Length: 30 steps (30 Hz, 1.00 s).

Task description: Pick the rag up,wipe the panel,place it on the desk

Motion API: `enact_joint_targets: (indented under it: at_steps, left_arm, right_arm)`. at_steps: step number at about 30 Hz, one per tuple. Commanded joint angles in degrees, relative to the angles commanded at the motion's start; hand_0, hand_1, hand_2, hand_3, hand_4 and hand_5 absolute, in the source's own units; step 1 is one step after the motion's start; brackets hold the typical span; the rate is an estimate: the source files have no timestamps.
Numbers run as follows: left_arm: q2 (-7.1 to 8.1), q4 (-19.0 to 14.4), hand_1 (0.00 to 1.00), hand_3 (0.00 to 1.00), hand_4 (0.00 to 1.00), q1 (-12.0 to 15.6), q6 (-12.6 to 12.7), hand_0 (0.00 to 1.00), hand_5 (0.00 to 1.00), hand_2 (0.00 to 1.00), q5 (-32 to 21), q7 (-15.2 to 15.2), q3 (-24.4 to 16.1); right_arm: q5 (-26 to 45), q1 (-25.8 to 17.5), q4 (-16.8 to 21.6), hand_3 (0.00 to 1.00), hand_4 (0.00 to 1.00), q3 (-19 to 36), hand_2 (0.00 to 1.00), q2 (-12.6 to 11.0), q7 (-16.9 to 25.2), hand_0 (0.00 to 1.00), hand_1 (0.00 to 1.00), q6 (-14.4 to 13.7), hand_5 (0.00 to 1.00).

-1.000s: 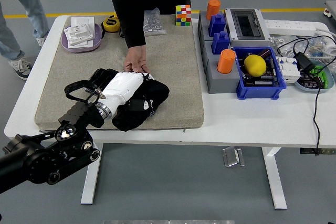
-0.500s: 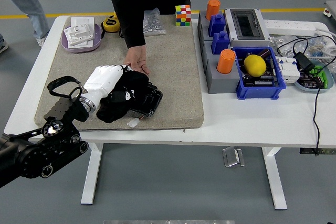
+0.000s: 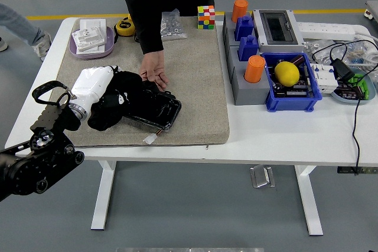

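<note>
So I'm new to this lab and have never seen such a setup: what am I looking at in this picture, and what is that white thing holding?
This is one view from a camera on the robot's head, looking down over a white table. The black arm entering from the lower left ends in the robot's white left hand. It grips a black rag lying over a dark glossy panel on a beige mat. The right arm is not visible. A person stands at the far side, one hand down at the panel's far edge. Also on the table: a colour cube, orange cups, and a blue bin holding a yellow ball.
</note>
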Motion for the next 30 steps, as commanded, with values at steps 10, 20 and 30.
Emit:
enact_joint_targets:
  at_steps: [10,20,30]
  left_arm:
    - [0.87,3.1,0.201,0.383,0.320,0.2,0.3,0.208,0.002,0.494,0.8,-0.2,-2.7]
    - [1.13,3.6,0.200,0.382,0.320,0.3,0.4,0.207,0.002,0.493,0.2,-0.1,-3.6]
    - [0.79,1.5,0.199,0.381,0.328,0.5,0.3,0.208,0.002,0.492,-0.1,0.3,-2.1]
  right_arm:
    - [-0.1,0.0,0.1,0.580,0.975,0.2,0.666,0.1,0.0,0.718,0.607,0.0,0.533]
    - [0.0,0.1,0.1,0.580,0.975,0.2,0.666,-0.1,0.0,0.717,0.608,0.0,0.532]
    - [0.0,0.0,0.1,0.579,0.976,0.3,0.666,-0.1,0.0,0.718,0.607,0.0,0.531]
